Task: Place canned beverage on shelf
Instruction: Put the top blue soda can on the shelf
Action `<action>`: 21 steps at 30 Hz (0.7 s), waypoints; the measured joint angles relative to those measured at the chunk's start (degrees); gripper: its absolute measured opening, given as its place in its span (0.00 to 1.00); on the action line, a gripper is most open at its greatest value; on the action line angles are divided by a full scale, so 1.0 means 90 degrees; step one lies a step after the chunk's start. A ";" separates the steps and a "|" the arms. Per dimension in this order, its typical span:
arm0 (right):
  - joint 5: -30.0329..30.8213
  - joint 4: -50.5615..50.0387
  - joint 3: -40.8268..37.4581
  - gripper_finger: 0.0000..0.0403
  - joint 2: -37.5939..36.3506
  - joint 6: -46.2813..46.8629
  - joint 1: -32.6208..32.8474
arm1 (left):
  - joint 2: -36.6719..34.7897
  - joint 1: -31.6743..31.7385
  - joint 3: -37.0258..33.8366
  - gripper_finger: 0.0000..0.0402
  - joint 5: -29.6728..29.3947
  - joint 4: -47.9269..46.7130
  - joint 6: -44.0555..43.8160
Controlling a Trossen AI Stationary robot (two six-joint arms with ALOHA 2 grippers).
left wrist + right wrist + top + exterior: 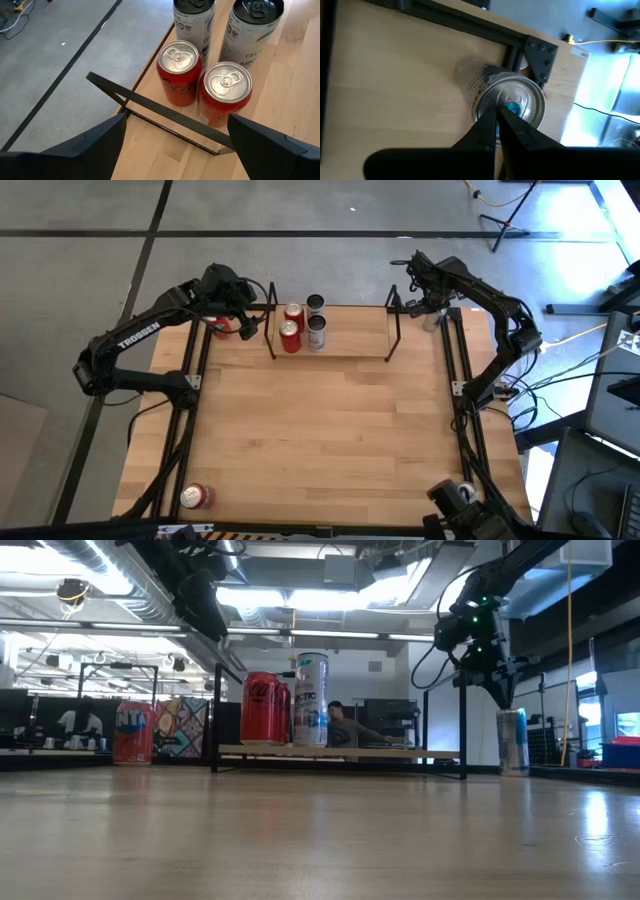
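Observation:
The shelf [350,345] stands at the table's far edge, a light board between two black wire frames. On its left part stand two red cans [177,72] [225,92] and two tall pale cans [316,318]. My left gripper [175,150] hovers open above the shelf's left wire frame [150,107]. A silver-blue can [512,740] stands upright on the table just right of the shelf. My right gripper [498,117] is shut and points down at that can's top [512,102]. My right gripper's shut fingertips [503,700] stand right at the silver-blue can's top [520,97], coming from above and pointing steeply down. I cannot tell whether they touch the lid. The can stands upright on the table.
A red can [220,328] stands on the table left of the shelf, under my left arm. Another red can [196,497] stands at the near left corner. Black arm-mount rails [455,370] run along both table sides. The table's middle [320,430] is bare wood.

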 joint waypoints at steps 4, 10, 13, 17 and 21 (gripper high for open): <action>0.0248 0.0168 -0.0009 0.04 0.0008 0.0063 -0.0017 | 0.0001 0.0000 0.0000 0.86 0.0000 0.0000 0.0012; 0.0259 -0.0147 0.0185 0.06 0.0042 0.0058 0.0002 | 0.0001 0.0000 0.0002 0.86 -0.0002 -0.0007 0.0015; 0.0115 -0.0502 0.0563 0.13 0.0066 0.0204 0.0004 | 0.0001 0.0000 0.0002 0.86 -0.0004 -0.0007 0.0015; -0.0164 -0.1055 0.1188 0.31 0.0042 0.0394 0.0004 | 0.0001 0.0000 0.0002 0.86 -0.0003 -0.0005 0.0016; -0.0377 -0.1197 0.1369 0.57 0.0037 0.0797 0.0004 | 0.0001 0.0001 0.0002 0.86 0.0003 0.0000 0.0034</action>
